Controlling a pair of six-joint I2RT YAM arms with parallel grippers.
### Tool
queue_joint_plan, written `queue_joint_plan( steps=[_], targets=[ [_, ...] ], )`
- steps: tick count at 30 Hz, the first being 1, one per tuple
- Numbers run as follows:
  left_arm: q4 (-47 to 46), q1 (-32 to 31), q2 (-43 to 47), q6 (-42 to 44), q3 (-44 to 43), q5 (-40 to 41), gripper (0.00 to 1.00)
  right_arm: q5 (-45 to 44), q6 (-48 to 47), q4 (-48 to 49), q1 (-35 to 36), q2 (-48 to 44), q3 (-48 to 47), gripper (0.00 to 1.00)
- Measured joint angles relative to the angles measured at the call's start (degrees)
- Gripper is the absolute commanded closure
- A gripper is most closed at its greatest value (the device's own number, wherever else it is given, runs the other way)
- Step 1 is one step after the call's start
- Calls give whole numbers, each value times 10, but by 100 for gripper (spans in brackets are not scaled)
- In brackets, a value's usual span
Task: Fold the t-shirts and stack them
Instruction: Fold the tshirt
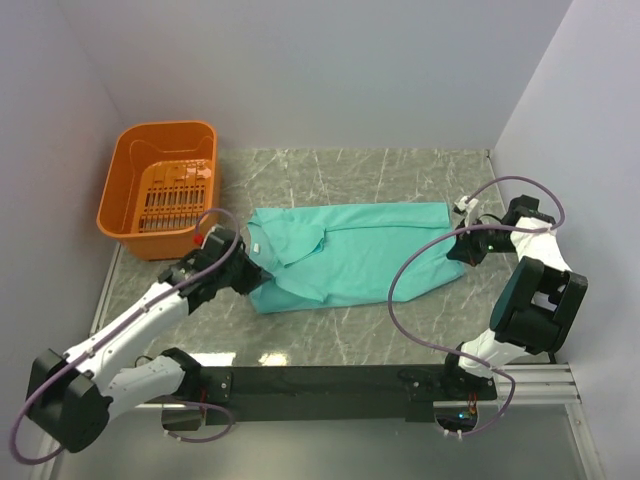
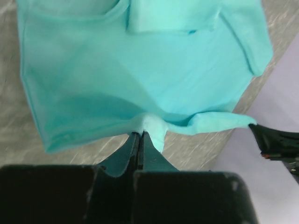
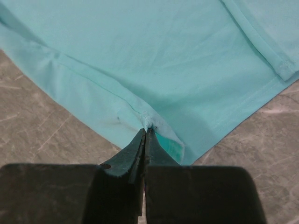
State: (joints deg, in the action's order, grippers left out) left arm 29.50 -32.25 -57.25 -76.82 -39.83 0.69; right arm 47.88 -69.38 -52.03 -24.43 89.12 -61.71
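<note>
Both claws: left gripper (image 2: 140, 135), right gripper (image 3: 145, 133) clamped on soft teal-green cotton t-shirt (image 1: 350, 255) edge at tips | advice: lift evenly, fabric taut.

One teal t-shirt (image 1: 350, 255), one orange basket (image 1: 112, 190), one marble table (image 1: 350, 175) and two arms: left arm (image 1: 140, 320), right arm (image 1: 535, 295)

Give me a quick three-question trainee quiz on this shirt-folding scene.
1. True or false: the left gripper and right gripper are both shut on the t-shirt.
2. Which gripper is nearer the basket? A: left. B: right.
3. Fill in: the basket's colour is ____.
Key: 1 true; 2 A; 3 orange.
</note>
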Motion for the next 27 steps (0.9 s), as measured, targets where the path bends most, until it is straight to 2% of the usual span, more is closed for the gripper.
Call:
queue_joint_plan(
  steps=[5,14,27],
  targets=[
    [-26,52,-56,44,-47,-26,100,1,21,10,-3,0,0,100],
    [-39,101,-131,108,-124,-56,100,0,72,61,-7,0,3,100],
    [-52,151,-251,157,-193,-91,100,-14,236,225,-15,-2,67,100]
  ],
)
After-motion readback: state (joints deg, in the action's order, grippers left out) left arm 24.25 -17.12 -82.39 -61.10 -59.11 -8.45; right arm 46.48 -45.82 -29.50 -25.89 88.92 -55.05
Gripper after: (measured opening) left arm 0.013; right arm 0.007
